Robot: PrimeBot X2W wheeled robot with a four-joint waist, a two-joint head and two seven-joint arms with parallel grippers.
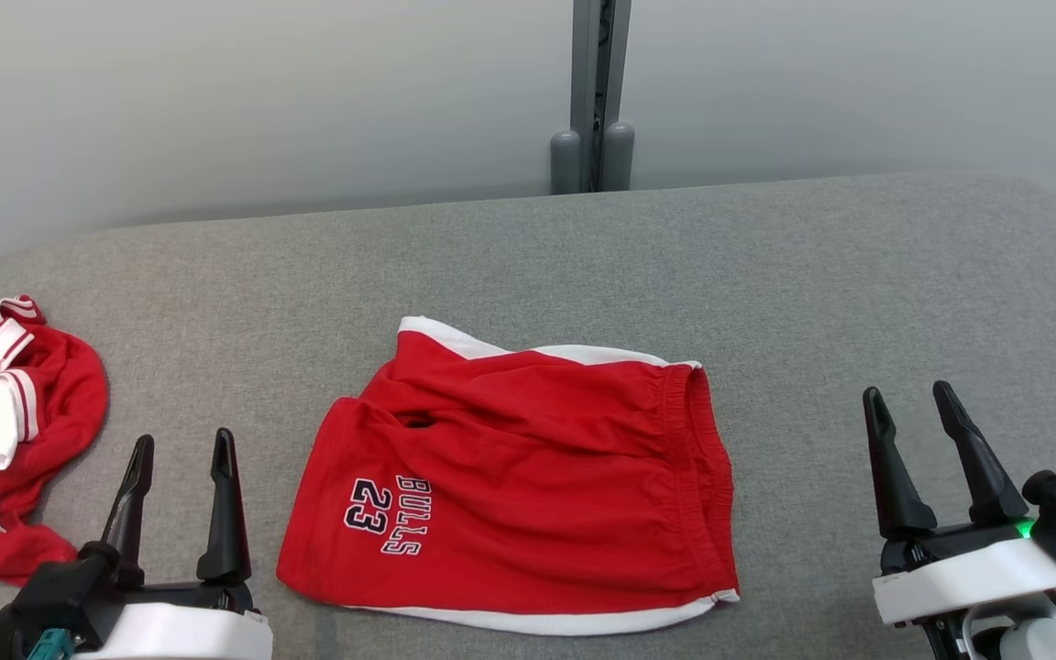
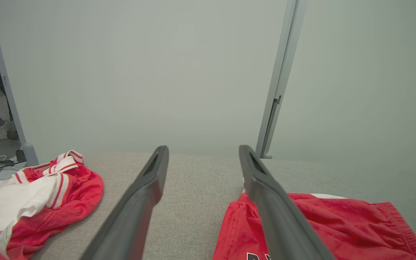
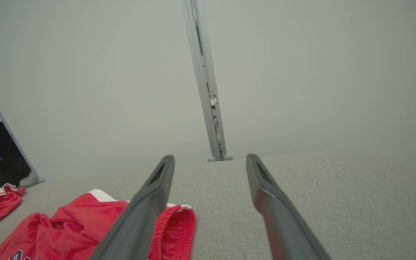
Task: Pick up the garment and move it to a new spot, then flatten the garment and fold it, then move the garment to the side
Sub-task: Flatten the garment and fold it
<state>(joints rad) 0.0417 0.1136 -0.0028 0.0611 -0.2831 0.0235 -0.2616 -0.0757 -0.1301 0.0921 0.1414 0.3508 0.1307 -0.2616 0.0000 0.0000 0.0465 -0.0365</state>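
I see the red white-trimmed fabric shorts [image 1: 537, 477] lying flat on the grey cloth-covered bench [image 1: 812, 275], between my left jaws and right jaws, both released, empty.

shorts [image 1: 528, 477]: soft matt red knit cloth, puckered elastic waistband at 3 o'clock. table cover [image 1: 766, 275]: coarse grey woven fabric, matt. crumpled garment [image 1: 24, 412] at 9 o'clock: similar matt cloth. left gripper [image 1: 184, 438]: matt dark plastic fingers.
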